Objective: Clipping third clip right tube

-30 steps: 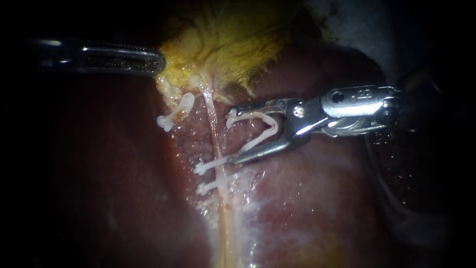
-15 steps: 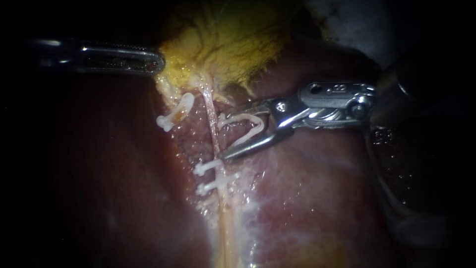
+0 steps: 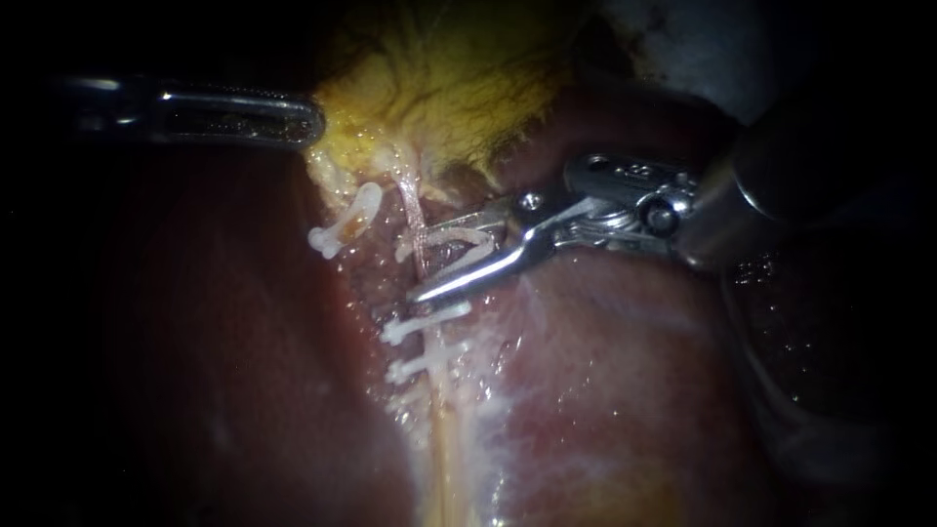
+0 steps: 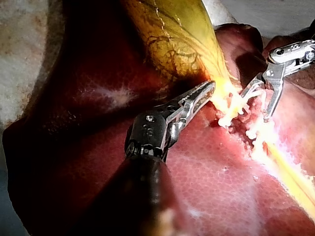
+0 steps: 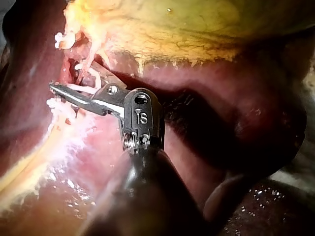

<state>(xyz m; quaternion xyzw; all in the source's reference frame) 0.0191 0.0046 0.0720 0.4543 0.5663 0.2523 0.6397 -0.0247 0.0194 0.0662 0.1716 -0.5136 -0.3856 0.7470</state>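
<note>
A thin pale right tube [image 3: 430, 293] runs down from the yellow gallbladder [image 3: 449, 88] over the liver [image 3: 605, 390]. It carries two shut white clips, an upper clip [image 3: 422, 323] and a lower clip [image 3: 426, 363]. My right instrument [image 3: 429, 262] comes in from the right; its jaws stand apart, holding an open white clip [image 3: 468, 237] whose legs straddle the tube just above the upper clip. The right wrist view shows the same instrument [image 5: 74, 76] at the tube. My left instrument [image 3: 310, 122] is shut on the gallbladder's edge, as the left wrist view [image 4: 210, 88] also shows.
Another white clip [image 3: 344, 224] sits on a short stump left of the tube, below the gallbladder. Dark red liver surrounds the site. Pale glistening tissue [image 3: 459, 449] runs down along the tube. The right instrument's dark shaft [image 3: 781, 176] fills the upper right.
My right instrument has moved left toward the tube with its clip. The clip's legs now lie across the tube, and the jaws stand closer together. My left instrument has kept still.
</note>
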